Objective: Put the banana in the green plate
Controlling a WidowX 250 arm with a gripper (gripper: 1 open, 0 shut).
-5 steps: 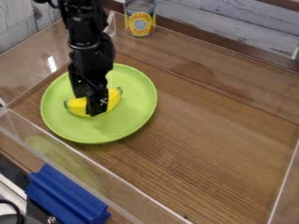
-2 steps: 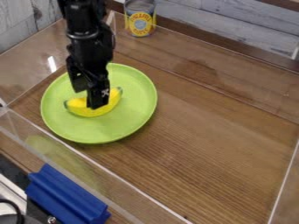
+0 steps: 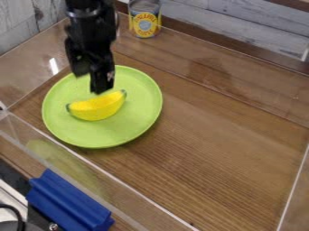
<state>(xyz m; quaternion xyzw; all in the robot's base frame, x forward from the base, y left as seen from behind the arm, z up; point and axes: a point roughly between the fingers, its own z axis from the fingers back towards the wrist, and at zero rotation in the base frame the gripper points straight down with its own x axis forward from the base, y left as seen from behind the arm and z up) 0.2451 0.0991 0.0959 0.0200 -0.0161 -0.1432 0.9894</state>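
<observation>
Short, chubby, curved bright-yellow toy banana [image 3: 97, 106]: lying on its side inside the plate, resting on the plate's flat surface, within the raised rim all round. Both tips dark greenish; body evenly yellow. Long axis set diagonally, one tip toward the left of the view, the other toward the upper right. Position: upper middle part of the plate, slightly left of centre.

Large round lime-green plastic plate [image 3: 117, 133] with shallow raised rim: lying flat and upright on the wooden surface, toward the left of the view. Colour uniform over the visible area. Plate about twice as wide as the banana. Part of the upper rim hidden from view.
</observation>
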